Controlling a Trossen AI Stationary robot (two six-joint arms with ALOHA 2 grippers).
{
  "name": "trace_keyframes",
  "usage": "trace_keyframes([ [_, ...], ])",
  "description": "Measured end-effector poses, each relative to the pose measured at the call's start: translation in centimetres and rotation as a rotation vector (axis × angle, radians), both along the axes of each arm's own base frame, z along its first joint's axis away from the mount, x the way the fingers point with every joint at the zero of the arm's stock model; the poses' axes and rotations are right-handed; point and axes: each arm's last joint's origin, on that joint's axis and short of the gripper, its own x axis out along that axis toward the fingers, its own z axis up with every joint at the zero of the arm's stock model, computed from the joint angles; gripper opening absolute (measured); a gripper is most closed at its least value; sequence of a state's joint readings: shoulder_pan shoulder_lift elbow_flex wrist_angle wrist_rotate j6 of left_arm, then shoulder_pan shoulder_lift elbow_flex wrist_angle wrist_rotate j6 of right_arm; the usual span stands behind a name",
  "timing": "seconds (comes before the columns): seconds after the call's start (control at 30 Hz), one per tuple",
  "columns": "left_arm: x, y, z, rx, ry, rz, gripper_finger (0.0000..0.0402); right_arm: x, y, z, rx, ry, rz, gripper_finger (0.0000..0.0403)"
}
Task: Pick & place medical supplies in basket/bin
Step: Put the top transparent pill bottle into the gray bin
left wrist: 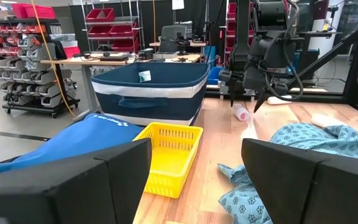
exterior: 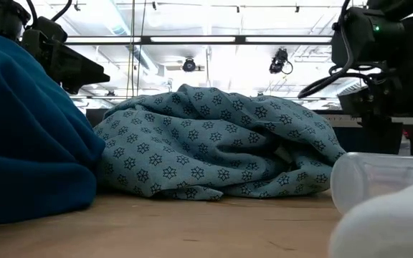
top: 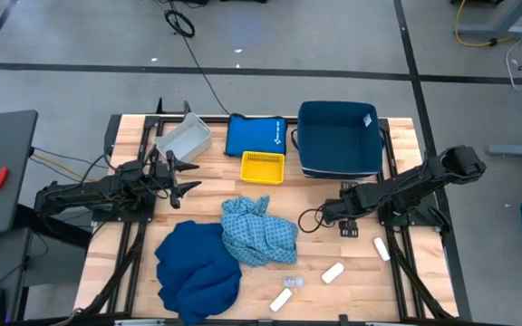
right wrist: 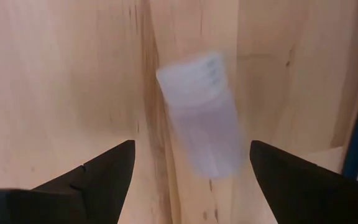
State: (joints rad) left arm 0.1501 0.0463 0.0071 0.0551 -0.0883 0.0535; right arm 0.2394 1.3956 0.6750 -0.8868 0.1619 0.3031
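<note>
A small clear vial (right wrist: 201, 118) lies on its side on the bare wood. My right gripper (right wrist: 191, 146) hangs open just above it, pointing down, one finger on either side and neither touching; the left wrist view shows this vial (left wrist: 241, 113) under that gripper (left wrist: 244, 96). The patterned light-blue cloth (top: 259, 231) lies crumpled mid-table, overlapping the dark-blue cloth (top: 198, 264). White rolls (top: 333, 272) (top: 381, 247) (top: 281, 299) and another vial (top: 293, 282) lie near the near edge. My left gripper (top: 184, 177) waits open at the left, above the table.
The dark-blue bin (top: 338, 136) stands at the far right, just beyond my right gripper. A yellow basket (top: 263, 167), a flat blue pouch (top: 254, 136) and a grey bin (top: 186, 138) sit along the far side. Bare wood lies between the cloths and the right arm.
</note>
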Motion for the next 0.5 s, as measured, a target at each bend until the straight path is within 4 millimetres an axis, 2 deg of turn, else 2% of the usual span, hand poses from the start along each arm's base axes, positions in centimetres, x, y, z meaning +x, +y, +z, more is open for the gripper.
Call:
trace_keyframes([
  [0.1,0.0,0.0,0.0,-0.001,0.0,0.0,0.0256,0.2,0.0,0.0,-0.024,-0.024,-0.006,0.031],
  [0.23,0.0,0.0,0.0,-0.003,0.0,0.0,0.0256,0.3,0.0,0.0,-0.028,-0.04,-0.006,0.0269],
  [0.37,0.0,0.0,0.0,-0.004,0.0,0.0,0.0256,0.6,0.0,0.0,-0.019,-0.073,-0.007,0.0208],
  [0.5,0.0,0.0,0.0,-0.004,0.0,0.0,0.0256,1.2,0.3,0.1,0.03,-0.128,-0.006,0.0127],
])
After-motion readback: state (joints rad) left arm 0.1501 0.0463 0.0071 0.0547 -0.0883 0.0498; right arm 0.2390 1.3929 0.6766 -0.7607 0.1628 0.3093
